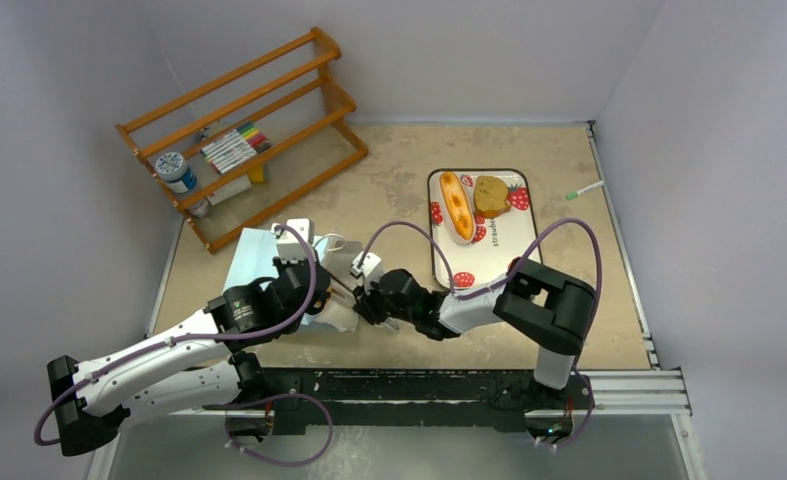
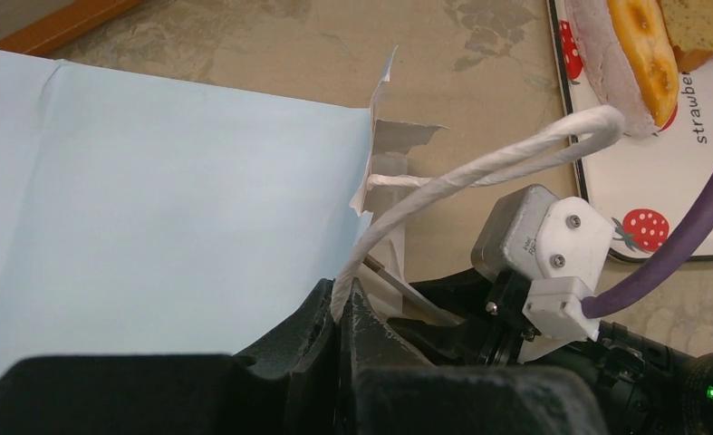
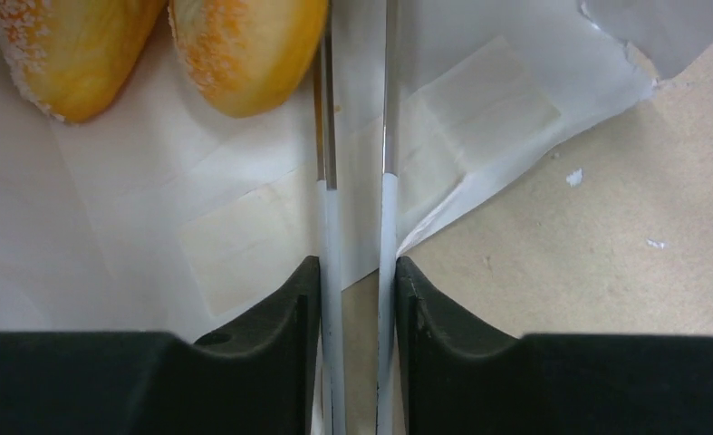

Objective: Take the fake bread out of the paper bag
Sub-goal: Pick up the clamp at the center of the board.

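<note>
The light blue paper bag [image 1: 254, 255] lies flat on the table with its torn mouth toward the right. My left gripper [image 1: 314, 295] is shut on its white string handle [image 2: 479, 168], pinched between the fingertips [image 2: 345, 294]. My right gripper [image 3: 357, 272] is shut on a pair of pale blue tongs [image 3: 330, 227], whose metal tips reach into the bag's white inside [image 3: 108, 227]. Two golden sugared pastry lobes [image 3: 244, 54] lie just left of the tips. The long loaf [image 1: 456, 205] and brown slice [image 1: 490, 195] rest on the strawberry-print tray [image 1: 489, 260].
A wooden rack [image 1: 249, 130] with markers and a jar [image 1: 174, 170] stands at the back left. A green-tipped pen [image 1: 584, 190] lies by the right wall. A metal rail runs along the near edge. My left wrist camera sits close to the handle.
</note>
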You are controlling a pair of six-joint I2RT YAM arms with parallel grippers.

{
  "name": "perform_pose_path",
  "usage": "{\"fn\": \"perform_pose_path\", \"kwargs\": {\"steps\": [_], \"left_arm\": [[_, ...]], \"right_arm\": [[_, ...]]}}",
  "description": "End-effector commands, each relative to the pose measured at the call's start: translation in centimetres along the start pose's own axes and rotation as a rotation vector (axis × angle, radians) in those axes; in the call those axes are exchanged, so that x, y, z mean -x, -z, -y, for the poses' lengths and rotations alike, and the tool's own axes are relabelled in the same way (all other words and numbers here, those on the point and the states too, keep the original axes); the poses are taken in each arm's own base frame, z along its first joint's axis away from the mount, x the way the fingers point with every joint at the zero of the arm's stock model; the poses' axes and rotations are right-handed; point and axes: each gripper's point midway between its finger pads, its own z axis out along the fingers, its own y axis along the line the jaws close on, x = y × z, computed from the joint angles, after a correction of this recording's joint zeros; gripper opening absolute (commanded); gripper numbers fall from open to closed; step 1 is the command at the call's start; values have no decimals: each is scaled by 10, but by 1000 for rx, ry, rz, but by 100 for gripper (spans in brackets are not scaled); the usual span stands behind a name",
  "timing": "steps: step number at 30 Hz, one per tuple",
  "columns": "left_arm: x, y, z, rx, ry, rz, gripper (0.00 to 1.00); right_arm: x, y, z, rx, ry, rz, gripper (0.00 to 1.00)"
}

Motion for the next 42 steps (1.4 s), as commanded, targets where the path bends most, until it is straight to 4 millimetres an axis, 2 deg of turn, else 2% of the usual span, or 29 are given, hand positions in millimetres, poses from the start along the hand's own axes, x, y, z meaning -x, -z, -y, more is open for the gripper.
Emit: {"fn": "perform_pose_path", "kwargs": {"steps": [1,6,14,18,25,29,36,42], "left_arm": [[20,6,3,-4,47,51,0],[22,8,1,-2,49,59,0],[25,9,-6,10,56,89,0],[25,10,-8,14,49,91,0],[24,12,-13,15,59,98,0],[24,11,-15,21,42,98,0],[12,2,-7,21,-9,62,0],[10,-1,-7,16,5,75,0]], "right_arm": [[4,-9,9,-70,41,-6,31],[21,5,15,-116,53,13,29],[24,31,17,-138,37,-74,29],[35,46,17,-149,32,-74,29],[40,59,26,-204,38,-107,29],[45,64,26,-192,21,-104,29],[77,61,23,-166,6,-66,31],[77,61,27,-180,14,-93,38]]}}
